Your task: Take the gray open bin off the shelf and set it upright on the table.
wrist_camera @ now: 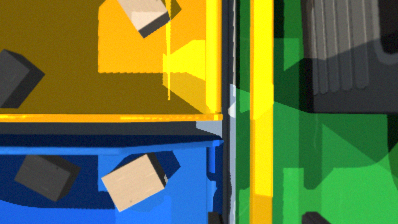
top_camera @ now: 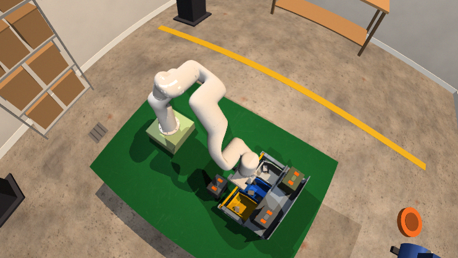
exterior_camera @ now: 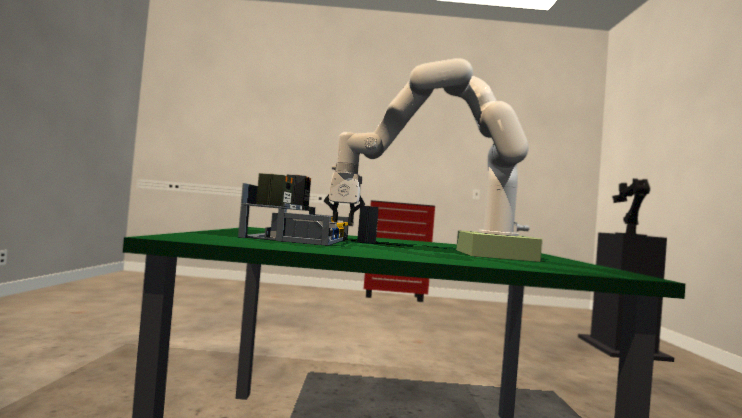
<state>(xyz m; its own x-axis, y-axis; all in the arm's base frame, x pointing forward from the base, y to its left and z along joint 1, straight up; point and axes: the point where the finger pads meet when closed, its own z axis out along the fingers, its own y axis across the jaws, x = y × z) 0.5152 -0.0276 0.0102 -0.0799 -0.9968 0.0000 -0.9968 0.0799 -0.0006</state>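
The gray open bin (top_camera: 270, 169) sits on the low level of the gray shelf (top_camera: 267, 194) with a small part in it, at the end nearest the arm's wrist. Beside it stand a blue bin (top_camera: 257, 189) and a yellow bin (top_camera: 241, 205). The wrist view looks straight down on the yellow bin (wrist_camera: 100, 60) and the blue bin (wrist_camera: 100, 185), each with a tan block and a dark block. My gripper (exterior_camera: 342, 211) hangs over the shelf's front edge near the blue and yellow bins. Its fingers stand partly open with nothing between them. Their tips show at the bottom edge of the wrist view.
Two olive closed boxes with orange latches (top_camera: 294, 179) (top_camera: 265, 217) stand on the shelf's upper level. A dark box (top_camera: 217, 186) stands on the green table just in front of the shelf and also shows in the wrist view (wrist_camera: 350, 50). A yellow rail (wrist_camera: 261, 110) runs along the shelf front.
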